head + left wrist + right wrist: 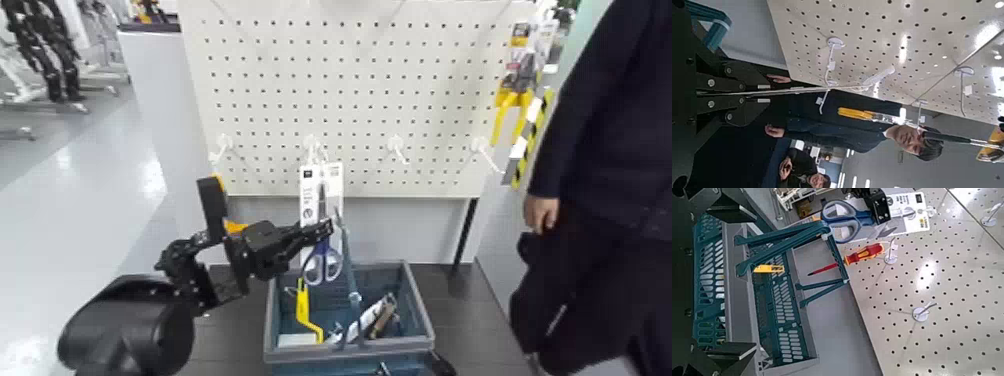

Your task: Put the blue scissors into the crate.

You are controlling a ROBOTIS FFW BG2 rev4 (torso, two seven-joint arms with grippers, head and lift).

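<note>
The blue scissors (323,262), fixed to a tall white card (308,190), are held upright by the left gripper (326,229), its fingers shut on the card, in front of the pegboard (350,90). Blue loop handles are seen just below the grip; the crate (419,330), partly filled, is set lower down, its arched handle (353,297) just beside the hand. The right gripper (741,282) is seen at the crate's side, its fingers spread and nothing held between them. Whether the card has been freed from the hook above the grip cannot quite be made out. The packaged scissors are judged light, the card stiff but bendable and rather slippery; its flat faces, near the handles, are best pinched firmly and squarely. If the card is lowered at a slant, the arched handle may be snagged. A person (610,150) is seen standing well apart from the grip.
</note>
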